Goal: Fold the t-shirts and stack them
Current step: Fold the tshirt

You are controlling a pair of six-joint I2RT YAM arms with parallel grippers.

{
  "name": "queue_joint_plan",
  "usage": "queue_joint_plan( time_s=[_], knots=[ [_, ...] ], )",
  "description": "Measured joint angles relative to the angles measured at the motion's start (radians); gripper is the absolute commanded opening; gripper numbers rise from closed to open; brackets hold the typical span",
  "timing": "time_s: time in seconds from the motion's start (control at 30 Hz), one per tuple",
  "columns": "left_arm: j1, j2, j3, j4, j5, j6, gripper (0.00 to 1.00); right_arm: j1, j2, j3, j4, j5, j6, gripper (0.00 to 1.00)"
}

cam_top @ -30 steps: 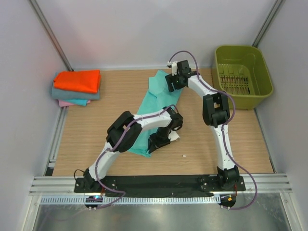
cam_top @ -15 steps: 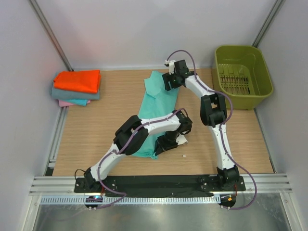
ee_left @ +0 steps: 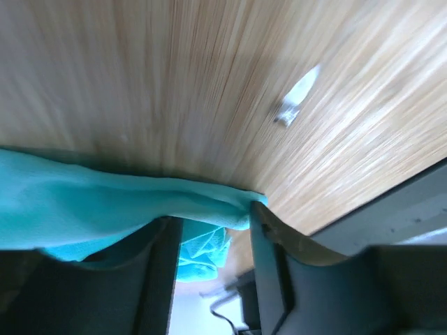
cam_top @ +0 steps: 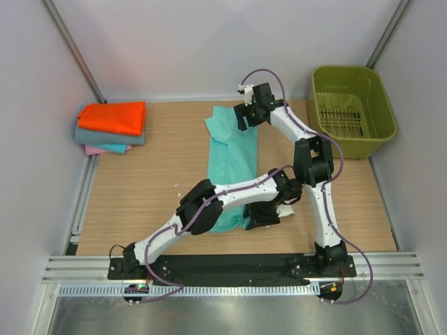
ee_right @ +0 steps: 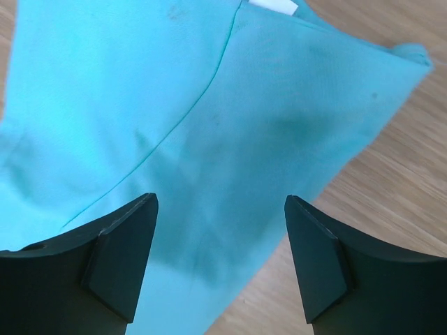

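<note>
From the top camera I get bright, even, diffuse light; the white walls (cam_top: pixel 209 49) bounce it and nothing is blown out; shadows lie soft and short on the table (cam_top: pixel 140 202); focus is crisp edge to edge, with a dull sheen on the metal plate (cam_top: pixel 230 315). My left wrist view is the poor one; the wood grain smears into streaks, a white scrap (ee_left: pixel 293 105) is fuzzy, the left gripper (ee_left: pixel 209 223) is a dark soft silhouette, and a patch below it washes out pale. On the right wrist the shirt (ee_right: pixel 140 91) is well lit and sharp; a dark shadow blotch sits on it by the right gripper (ee_right: pixel 220 201), whose fingers (ee_right: pixel 119 258) are black and soft-edged.
</note>
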Motion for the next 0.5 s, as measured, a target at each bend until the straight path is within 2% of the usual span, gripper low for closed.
queue_joint_plan(
  time_s=[0.03,0.07,0.23,0.3,0.33,0.37,0.5],
  knots=[
    [-0.003,0.000,0.009,0.012,-0.003,0.003,0.55,0.000,-0.020,-0.007,-0.010,0.000,-0.003,0.80],
    [-0.008,-0.003,0.015,0.031,-0.007,0.010,0.64,-0.002,-0.053,-0.022,-0.013,0.000,-0.006,0.80],
    [-0.026,-0.110,-0.109,0.119,0.003,0.018,0.71,-0.015,-0.288,-0.133,-0.025,0.001,-0.005,0.81],
    [-0.031,-0.205,-0.196,0.138,0.015,0.017,0.76,-0.020,-0.423,-0.208,-0.015,0.005,0.007,0.81],
    [-0.033,-0.261,-0.238,0.146,0.023,0.017,0.85,-0.024,-0.497,-0.259,-0.007,0.007,0.021,0.81],
    [-0.035,-0.326,-0.277,0.147,0.030,0.018,0.88,-0.032,-0.582,-0.325,0.010,0.007,0.047,0.81],
    [-0.032,-0.597,-0.389,0.181,0.053,-0.012,0.90,-0.066,-0.889,-0.559,0.018,-0.035,0.202,0.78]
  ],
)
